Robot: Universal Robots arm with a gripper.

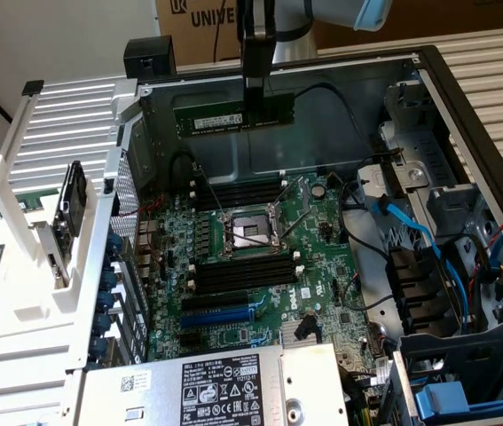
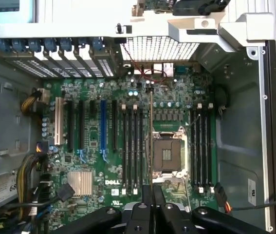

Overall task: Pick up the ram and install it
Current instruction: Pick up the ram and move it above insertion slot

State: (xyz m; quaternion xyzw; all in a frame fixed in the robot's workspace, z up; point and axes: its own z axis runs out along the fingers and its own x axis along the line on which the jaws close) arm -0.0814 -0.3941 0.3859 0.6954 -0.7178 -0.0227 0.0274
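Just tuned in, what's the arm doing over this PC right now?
The gripper is shut on the ram, holding it in the air over the open computer case. Below it lies the motherboard, whose black memory slots beside the CPU socket are bare. The ram is not yet seated.

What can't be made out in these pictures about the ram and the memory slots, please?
1. Exterior view: the ram's label print is too small to read, and the gripper covers part of its face.
2. Wrist view: the ram is edge-on, so its chips are hidden.
3. Exterior view: the memory slots' end latches are too small to tell open from closed.
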